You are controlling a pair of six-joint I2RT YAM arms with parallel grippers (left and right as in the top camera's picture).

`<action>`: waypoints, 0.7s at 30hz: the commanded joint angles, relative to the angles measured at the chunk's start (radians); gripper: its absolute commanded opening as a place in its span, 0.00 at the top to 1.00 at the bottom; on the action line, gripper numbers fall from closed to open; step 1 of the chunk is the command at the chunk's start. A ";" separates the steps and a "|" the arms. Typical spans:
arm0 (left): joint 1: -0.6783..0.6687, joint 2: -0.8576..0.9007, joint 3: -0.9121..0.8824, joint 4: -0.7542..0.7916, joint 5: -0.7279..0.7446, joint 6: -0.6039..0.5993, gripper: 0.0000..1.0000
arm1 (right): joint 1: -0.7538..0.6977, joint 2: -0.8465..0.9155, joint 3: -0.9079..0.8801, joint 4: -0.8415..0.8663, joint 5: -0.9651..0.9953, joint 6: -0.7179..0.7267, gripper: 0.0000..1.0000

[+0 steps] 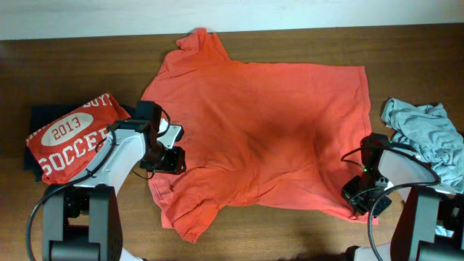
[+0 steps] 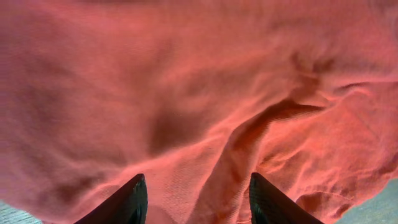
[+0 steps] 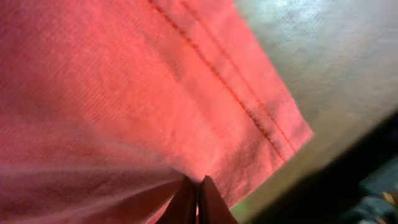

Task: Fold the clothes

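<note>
Step in hand, by the look of it: spreading shirt (image 1: 261, 130) flat. Laid open and wrinkled mid-table (image 1: 87, 65), one flap sticking out far-left, another near-left, hem along the right side.

At right gripper (image 3: 198, 186): pressed together, pinching shirt just inside the near-right hem corner. Double stitch line running beside the tips, corner itself loose past the pinch.

At left gripper (image 2: 196, 186): spread, poised over shirt's left edge between the two flaps. Cloth below the fingers, nothing caught between them. Can't tell whether touching or just above.

Elsewhere: folded shirt (image 1: 69, 138) with SOCCER print at far left, resting on navy cloth (image 1: 40, 116). Grey shirt (image 1: 428, 134) crumpled at far right, well apart from the folded pair.

Progress guess: one piece done, this one only gripped at one corner, grey shirt waiting.

Next move, as a judgement:
- drop left onto its edge and close on cloth, not on air
- check for one layer only, given the ridge of wrinkles right ahead of the fingers
- pull both sides apart evenly

Risk: pulling from the right alone, likely to skew or drag the whole shirt instead of flattening it.
</note>
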 commanded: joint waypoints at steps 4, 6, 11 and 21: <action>0.002 0.007 -0.003 0.000 -0.006 -0.009 0.48 | -0.043 0.005 0.060 -0.022 0.098 -0.036 0.83; 0.002 0.007 0.001 0.000 -0.006 -0.009 0.48 | -0.044 0.005 0.071 -0.019 0.074 -0.097 0.66; 0.002 -0.001 0.093 -0.071 0.002 -0.009 0.48 | -0.042 -0.013 0.174 -0.019 -0.048 -0.241 0.60; 0.001 -0.045 0.188 -0.133 -0.011 -0.001 0.50 | -0.041 -0.061 0.345 -0.041 -0.327 -0.392 0.45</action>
